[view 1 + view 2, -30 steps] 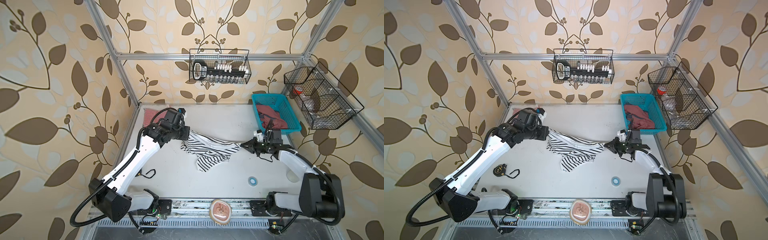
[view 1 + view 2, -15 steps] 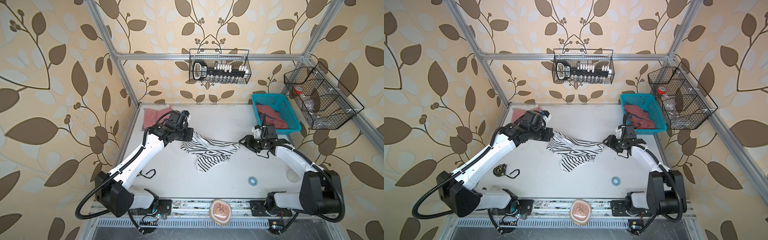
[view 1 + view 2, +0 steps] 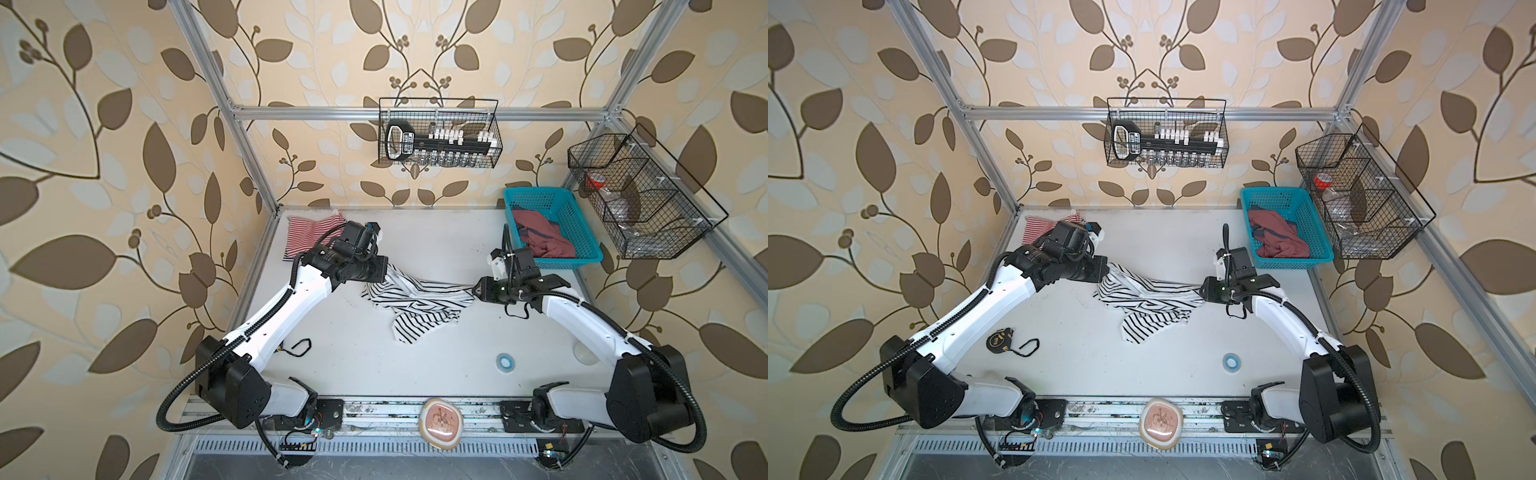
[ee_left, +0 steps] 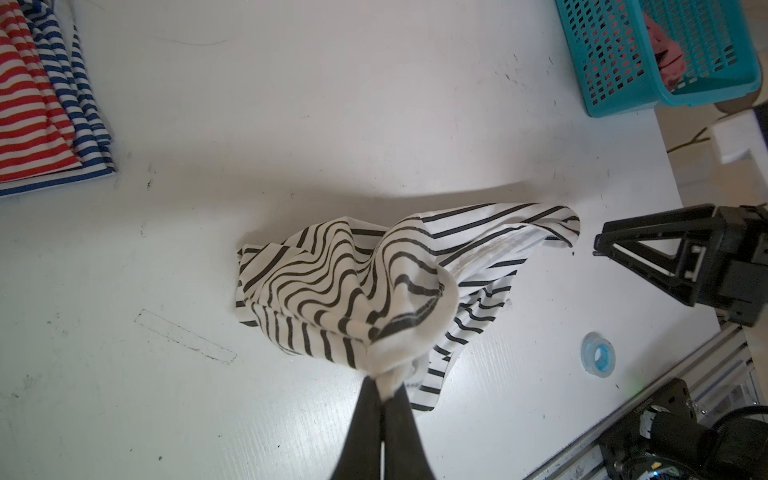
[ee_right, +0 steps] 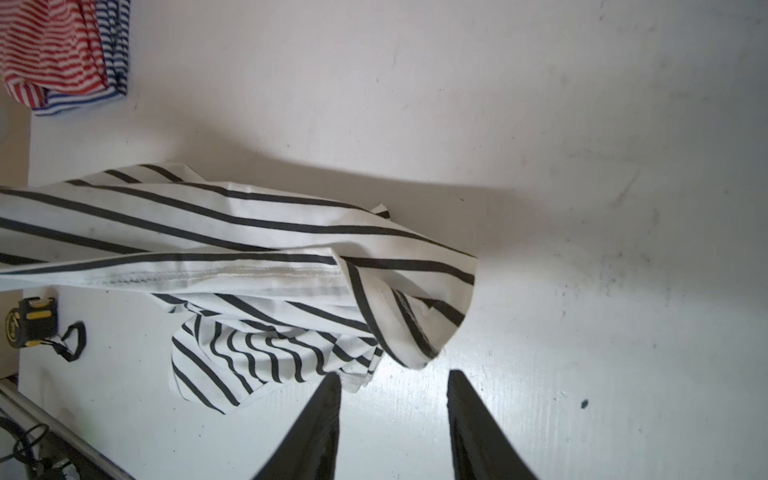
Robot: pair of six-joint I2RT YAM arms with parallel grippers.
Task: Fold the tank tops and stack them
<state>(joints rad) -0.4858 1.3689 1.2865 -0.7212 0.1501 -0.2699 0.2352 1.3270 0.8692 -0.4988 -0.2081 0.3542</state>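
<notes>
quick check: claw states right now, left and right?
Left claw: closed, pinching the black-and-white striped tank top.
Right claw: open, holding nothing; its tips sit just short of that top's edge.

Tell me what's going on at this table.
The left gripper is shut on a bunched edge of the black-and-white striped tank top, which is crumpled mid-table. The right gripper is open and empty, right at the top's opposite edge. A red-and-white striped top lies folded at the far left corner, and a dusty red top sits unfolded in the teal basket.
</notes>
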